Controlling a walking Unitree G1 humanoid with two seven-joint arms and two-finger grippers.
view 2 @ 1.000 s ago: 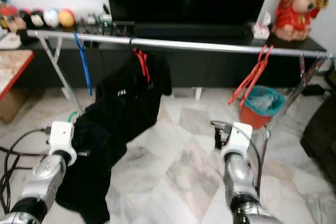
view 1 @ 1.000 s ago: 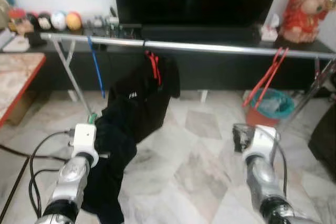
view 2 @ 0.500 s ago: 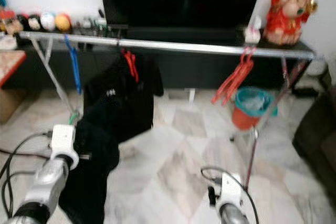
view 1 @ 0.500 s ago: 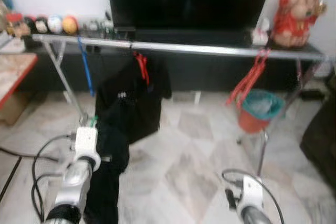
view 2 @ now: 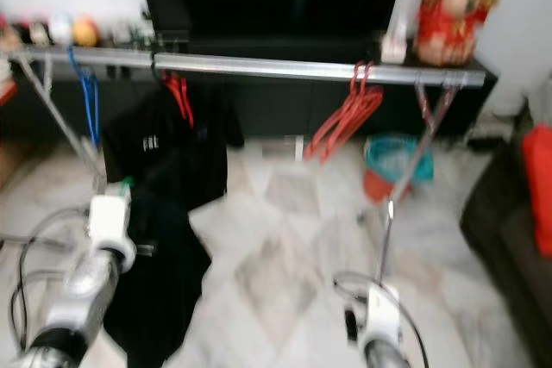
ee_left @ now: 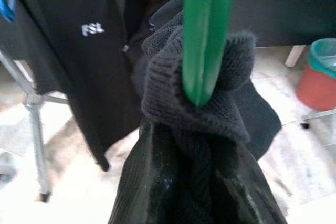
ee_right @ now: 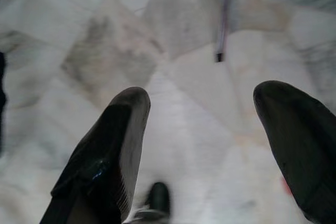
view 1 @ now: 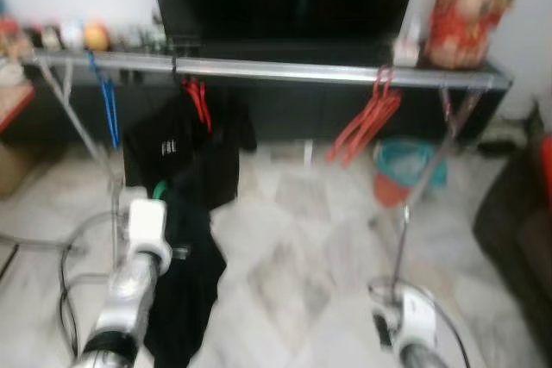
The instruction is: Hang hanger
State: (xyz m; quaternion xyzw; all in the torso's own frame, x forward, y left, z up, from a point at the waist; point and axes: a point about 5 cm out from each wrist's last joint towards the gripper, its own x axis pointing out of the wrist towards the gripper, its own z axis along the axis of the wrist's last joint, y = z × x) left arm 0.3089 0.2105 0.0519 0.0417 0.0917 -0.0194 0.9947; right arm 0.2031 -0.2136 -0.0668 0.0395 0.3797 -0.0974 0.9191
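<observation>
In the left eye view, the left hand (view 1: pixel 159 196) holds the green hanger (view 1: pixel 159 189) with a black garment (view 1: pixel 185 273), below the silver rail (view 1: pixel 285 70). In the left wrist view, the green hanger (ee_left: pixel 205 30) sticks out from the garment (ee_left: pixel 199 129). In the right wrist view, the right hand (ee_right: pixel 210 129) is wide apart above the floor (ee_right: pixel 173 40).
</observation>
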